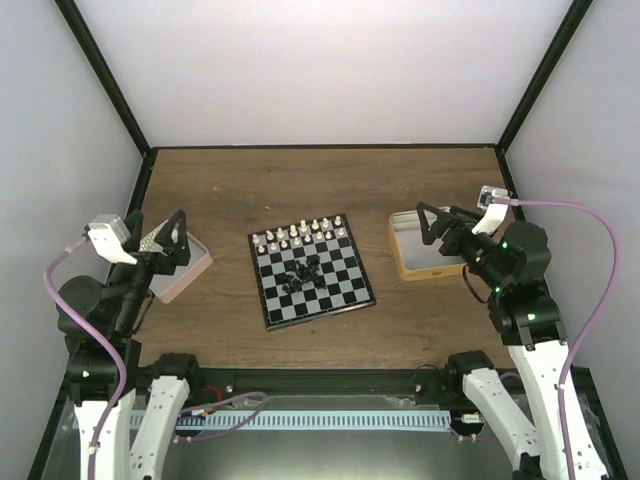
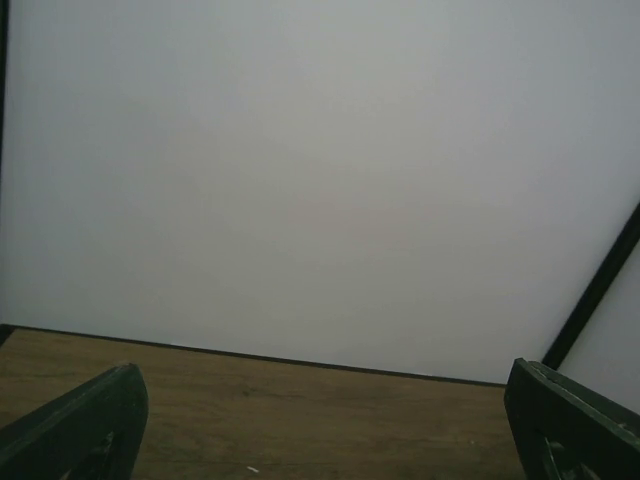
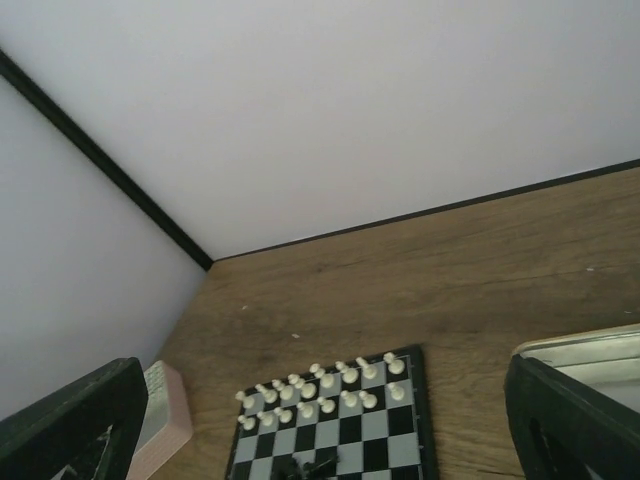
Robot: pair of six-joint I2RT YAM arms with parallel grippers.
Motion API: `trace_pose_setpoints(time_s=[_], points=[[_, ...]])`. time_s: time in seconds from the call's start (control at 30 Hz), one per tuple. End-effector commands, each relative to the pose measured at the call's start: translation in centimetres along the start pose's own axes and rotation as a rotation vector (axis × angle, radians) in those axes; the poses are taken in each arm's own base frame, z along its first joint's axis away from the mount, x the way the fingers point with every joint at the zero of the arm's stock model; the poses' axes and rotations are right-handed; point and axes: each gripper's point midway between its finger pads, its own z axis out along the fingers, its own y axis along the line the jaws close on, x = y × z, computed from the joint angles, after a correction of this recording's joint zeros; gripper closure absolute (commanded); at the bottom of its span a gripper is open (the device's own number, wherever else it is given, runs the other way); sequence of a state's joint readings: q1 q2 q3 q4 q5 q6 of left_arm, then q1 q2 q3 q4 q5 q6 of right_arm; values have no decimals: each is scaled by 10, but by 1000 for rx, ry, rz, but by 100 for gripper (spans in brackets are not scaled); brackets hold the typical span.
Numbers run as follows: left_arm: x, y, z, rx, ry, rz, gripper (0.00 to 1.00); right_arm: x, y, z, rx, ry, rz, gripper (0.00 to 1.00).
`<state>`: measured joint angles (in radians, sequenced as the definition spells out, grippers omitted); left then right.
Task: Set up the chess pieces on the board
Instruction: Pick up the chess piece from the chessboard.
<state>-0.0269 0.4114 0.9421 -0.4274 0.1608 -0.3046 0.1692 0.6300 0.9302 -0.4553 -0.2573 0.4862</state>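
Nearest, along the front edge, a pale slotted cable duct (image 1: pixel 320 420) runs between the two arm bases. Beyond it stretches the brown wooden table (image 1: pixel 300 180), closed in by plain white walls (image 1: pixel 300 70).

Around the middle of the table sits the chessboard (image 1: pixel 340 285), turned a little out of square with the table's edge. The black chess pieces (image 1: pixel 303 273) lie jumbled in a small heap near the board's centre, some of them toppled, none standing on a home square. White pieces (image 1: pixel 300 235) stand in two neat rows along the board's far edge.

Off to the left, well apart from the board, is a shallow pink box (image 1: pixel 185 270). The left gripper (image 1: pixel 183 240) hangs above it with its claw spread wide and nothing between the fingers. Its wrist camera looks past both fingertips (image 2: pixel 75 430) at bare wall and a strip of table.

On the right, a shallow metal tin (image 1: pixel 415 262) with a tan rim lies just beside the board. The right gripper (image 1: pixel 432 228) hovers over it, likewise spread wide and holding nothing. From that wrist you can see the board's far rows of white pieces, a bit of the black heap, a corner of the pink box and the tin's rim.
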Motion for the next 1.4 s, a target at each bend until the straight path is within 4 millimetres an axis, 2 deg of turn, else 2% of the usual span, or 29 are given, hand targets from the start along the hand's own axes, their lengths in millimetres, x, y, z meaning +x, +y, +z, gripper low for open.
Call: trace_pose_setpoints(time_s=[0.0,0.1,0.2,0.37,0.47,0.5,0.6,0.7,0.87,1.0,1.13,1.27,1.37], points=[[-2,-17,-5,105,-30,-6,0,-1,23,-4,-145,12,6,1],[4,-21,-6,143,-26,-10,0,7,50,-10,-318,52,-9,0],[19,-23,-5,180,2,-52,0,19,68,-16,-468,80,2,0],[53,-31,-7,288,50,-111,0,43,69,-10,-563,156,60,1],[73,-33,-2,335,105,-145,0,67,86,-14,-749,280,18,4],[79,-34,1,350,126,-160,0,72,85,-10,-752,298,16,5],[97,-37,6,400,192,-175,0,89,75,13,-665,343,19,5],[107,-32,14,379,229,-201,0,117,72,36,-616,408,12,10],[114,-19,28,314,256,-227,0,160,55,75,-420,513,-55,23],[118,-13,34,292,263,-233,0,205,37,97,-274,639,-110,36],[120,-10,36,278,258,-235,0,240,20,111,-117,720,-206,40],[122,-12,37,299,253,-234,0,272,28,119,-88,787,-308,41],[122,-13,36,308,249,-228,0,295,41,120,-185,854,-428,46]])
